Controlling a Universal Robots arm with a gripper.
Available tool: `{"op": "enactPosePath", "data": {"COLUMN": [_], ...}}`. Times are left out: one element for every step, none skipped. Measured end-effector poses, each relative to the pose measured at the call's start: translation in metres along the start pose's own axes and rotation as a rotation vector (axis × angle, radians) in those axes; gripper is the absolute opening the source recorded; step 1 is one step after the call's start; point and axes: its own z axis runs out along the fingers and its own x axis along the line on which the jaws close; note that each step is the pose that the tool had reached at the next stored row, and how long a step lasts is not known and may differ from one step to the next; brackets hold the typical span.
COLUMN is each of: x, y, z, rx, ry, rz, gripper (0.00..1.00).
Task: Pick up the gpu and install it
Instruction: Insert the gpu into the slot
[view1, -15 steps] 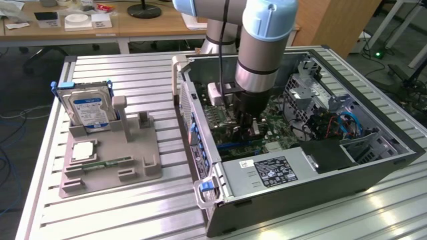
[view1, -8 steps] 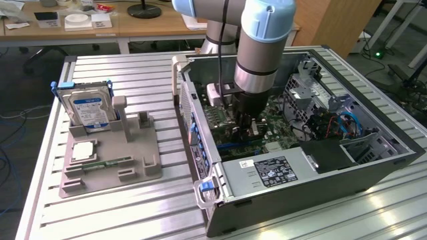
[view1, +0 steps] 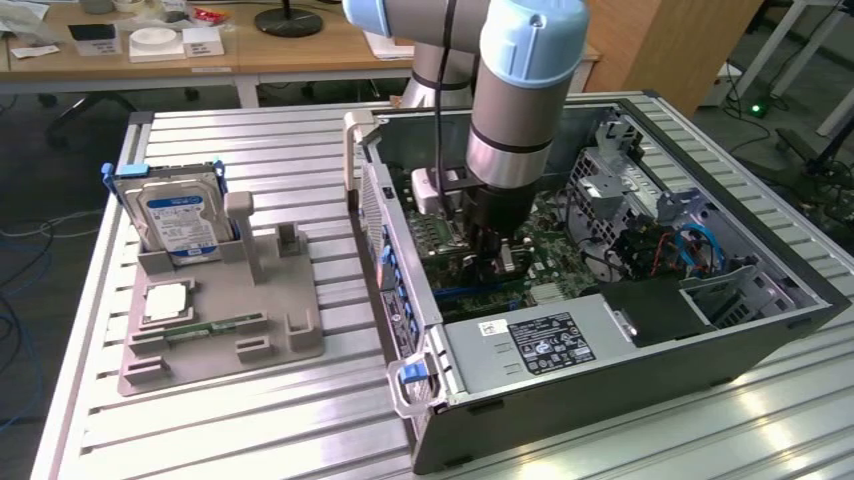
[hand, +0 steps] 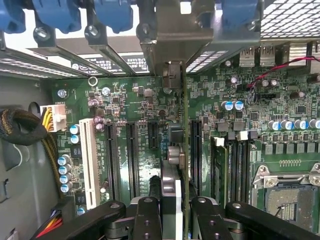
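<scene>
My gripper (view1: 489, 238) is down inside the open computer case (view1: 747, 345), just over the green motherboard (hand: 130, 100). It is shut on the gpu (hand: 173, 155), which the wrist view shows edge-on between the two black fingers (hand: 147, 220). The card stands upright, at right angles to the board, among the long black expansion slots (hand: 132, 160). Its pale metal bracket (hand: 172, 75) reaches the slotted rear wall of the case. I cannot tell whether the card's edge sits in a slot.
A white slot (hand: 90, 155) and a yellow-and-black cable bundle (hand: 30, 130) lie to one side, the CPU socket (hand: 287, 192) to the other. On the table, a grey fixture (view1: 220, 310) holds a blue-labelled hard drive (view1: 180, 215) and a green memory stick (view1: 214, 327).
</scene>
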Motion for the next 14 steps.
{"op": "enactPosePath", "data": {"x": [0.0000, 0.0000, 0.0000, 0.0000, 0.0000, 0.0000, 0.0000, 0.0000, 0.0000, 0.0000, 0.0001, 0.0001, 0.0001, 0.0000], "y": [0.0000, 0.0000, 0.0000, 0.0001, 0.0001, 0.0001, 0.0001, 0.0001, 0.0001, 0.0002, 0.0002, 0.0002, 0.0003, 0.0003], "z": [0.0001, 0.0004, 0.0006, 0.0007, 0.0009, 0.0011, 0.0014, 0.0017, 0.0020, 0.0023, 0.0025, 0.0028, 0.0030, 0.0031], "rx": [-0.0003, -0.0004, -0.0004, -0.0004, -0.0004, -0.0003, -0.0003, -0.0004, -0.0005, -0.0007, -0.0008, -0.0007, -0.0007, -0.0007], "ry": [0.0001, 0.0000, 0.0001, 0.0000, -0.0001, -0.0002, -0.0002, 0.0000, 0.0001, 0.0003, 0.0004, 0.0004, 0.0004, 0.0003], "rz": [0.000, 0.000, 0.000, 0.000, 0.000, 0.000, 0.000, 0.000, 0.000, 0.000, 0.000, 0.000, 0.000, 0.000], "gripper": [0.28, 0.28, 0.28, 0.28, 0.28, 0.28, 0.28, 0.28, 0.28, 0.28, 0.28, 0.28, 0.28, 0.28]}}
